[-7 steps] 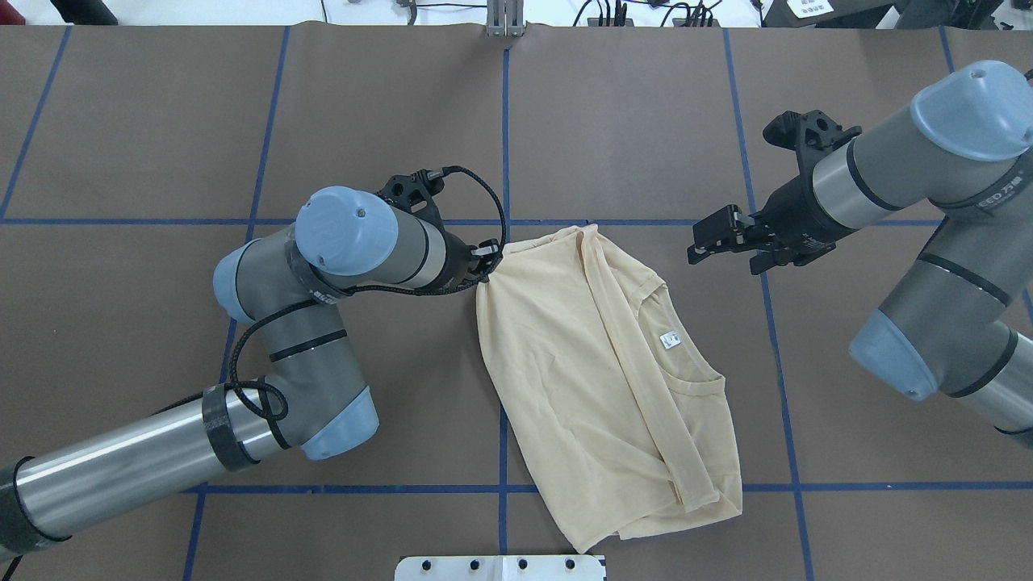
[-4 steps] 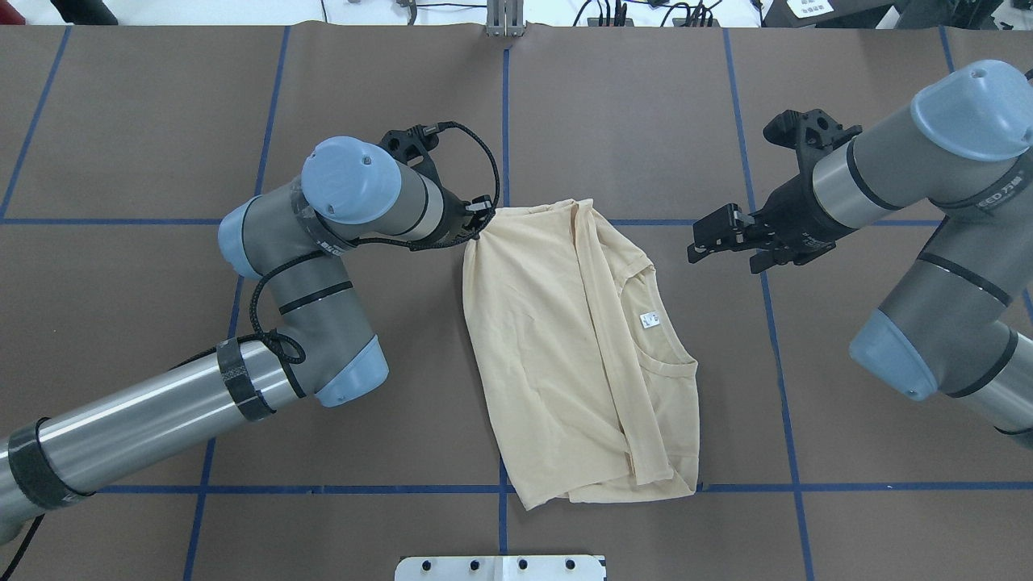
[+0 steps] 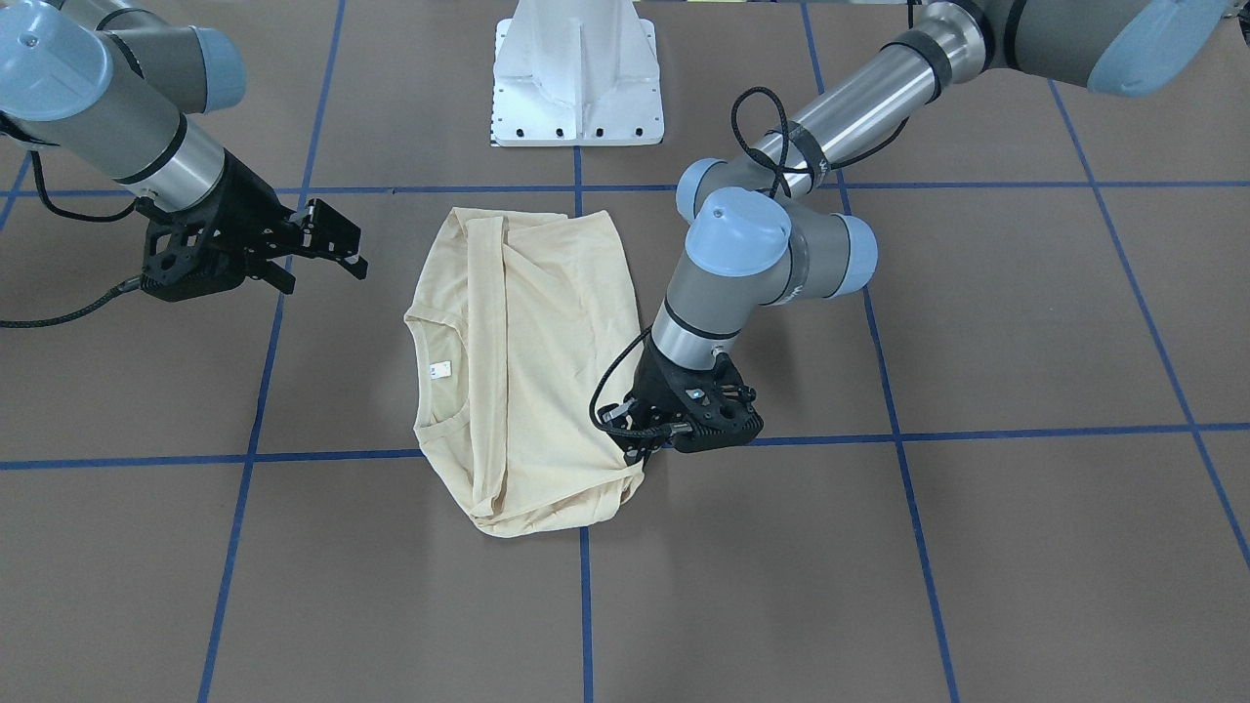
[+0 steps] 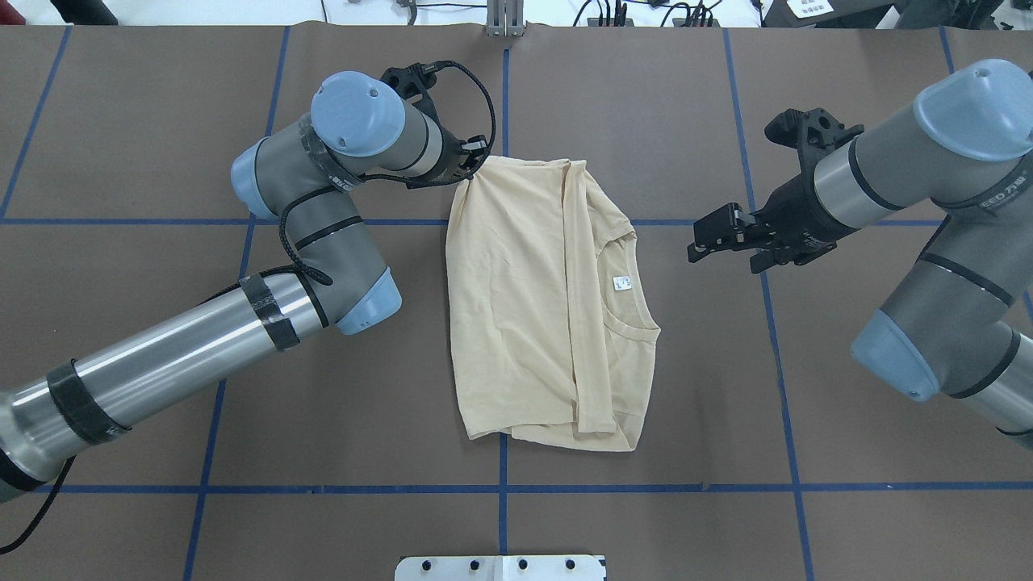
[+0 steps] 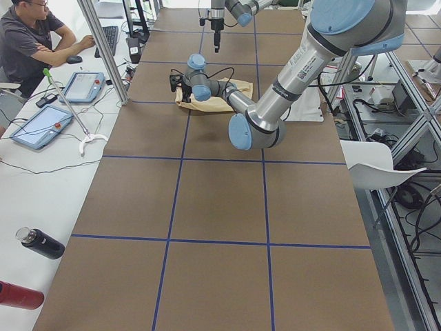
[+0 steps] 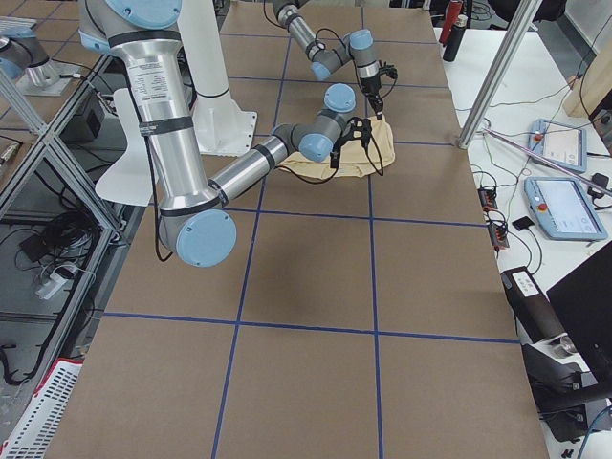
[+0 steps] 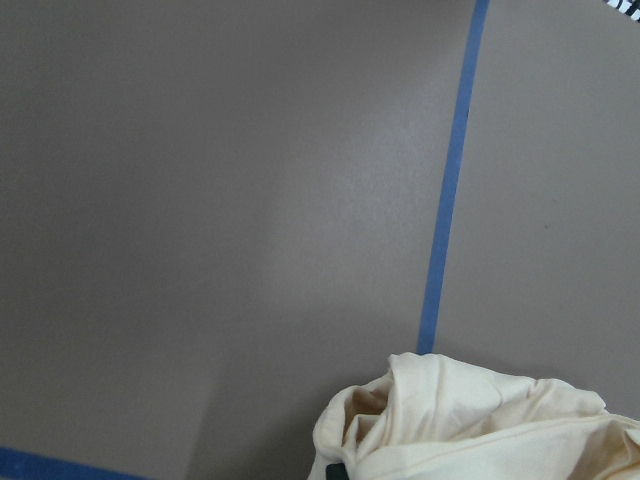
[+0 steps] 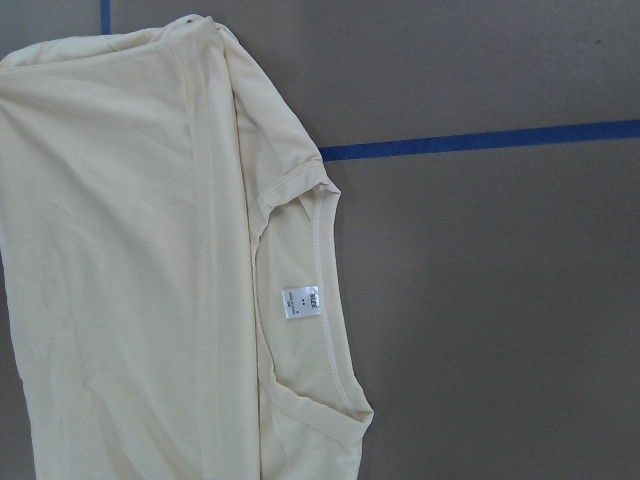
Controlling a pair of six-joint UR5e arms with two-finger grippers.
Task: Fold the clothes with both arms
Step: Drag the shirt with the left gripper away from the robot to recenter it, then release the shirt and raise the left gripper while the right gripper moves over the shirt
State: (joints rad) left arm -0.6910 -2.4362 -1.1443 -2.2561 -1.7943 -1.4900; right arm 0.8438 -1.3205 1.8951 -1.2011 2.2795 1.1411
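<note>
Up the right arm (image 4: 888,161) from the right gripper (image 4: 698,244), past the wrist, black lettering (image 4: 1001,192) on the grey joint housing reads "EED" and then a Chinese character; its start is hidden. Just off that gripper's fingertips, the shirt's (image 4: 524,307) white neck label (image 8: 301,300) carries tiny print, of which only "SIZE" can be made out.
</note>
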